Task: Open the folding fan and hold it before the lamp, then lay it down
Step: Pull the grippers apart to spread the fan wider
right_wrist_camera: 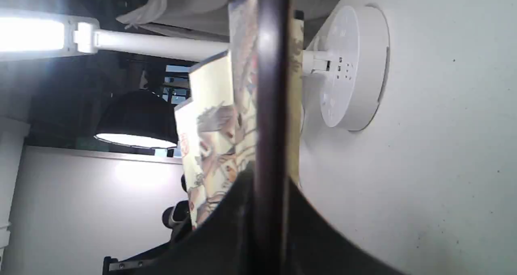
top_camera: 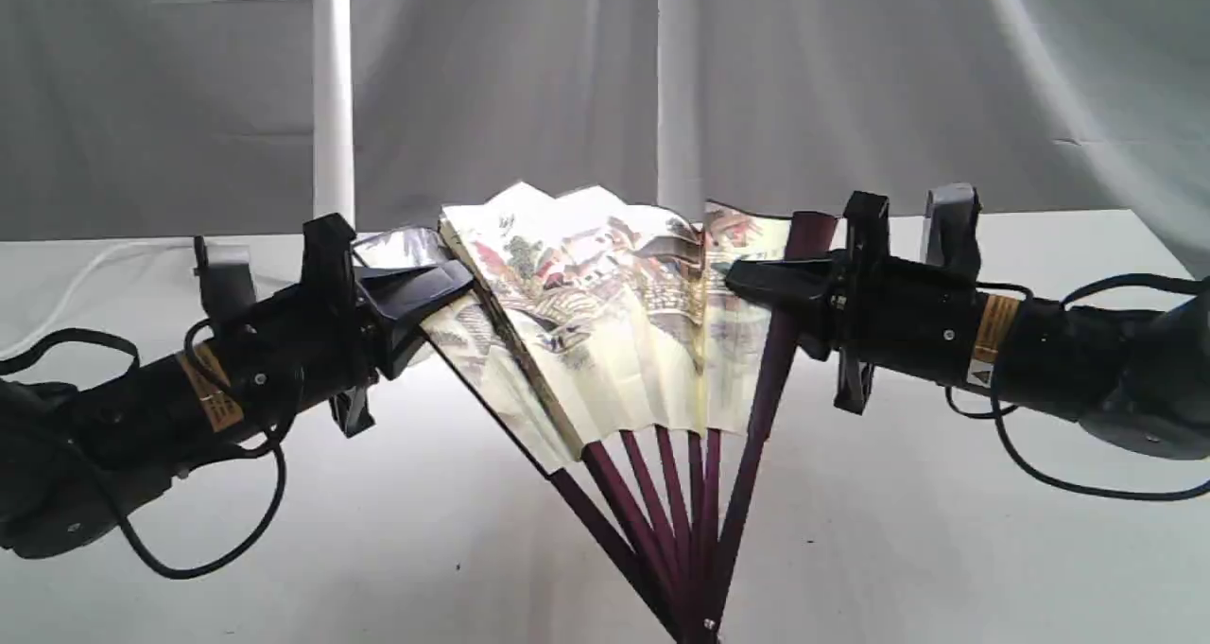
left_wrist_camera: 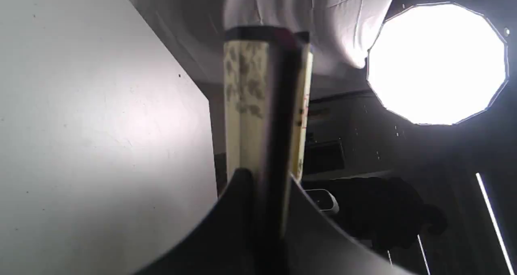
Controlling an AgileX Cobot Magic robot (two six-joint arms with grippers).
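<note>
The folding fan (top_camera: 605, 313) stands partly spread above the white table (top_camera: 945, 549), its painted cream pleats up and its maroon ribs meeting at the pivot near the front edge. My left gripper (top_camera: 430, 294) is shut on the left guard stick (left_wrist_camera: 278, 117). My right gripper (top_camera: 766, 280) is shut on the right guard stick (right_wrist_camera: 272, 85). The lamp (top_camera: 333, 95) rises behind the left arm; only its white post shows there. Its round base (right_wrist_camera: 355, 67) and lit head (right_wrist_camera: 28, 34) appear in the right wrist view beyond the fan (right_wrist_camera: 218, 117).
A white cord (top_camera: 66, 280) runs along the table at the far left. A grey cloth backdrop (top_camera: 851, 77) hangs behind the table. A bright studio light (left_wrist_camera: 438, 63) shows in the left wrist view.
</note>
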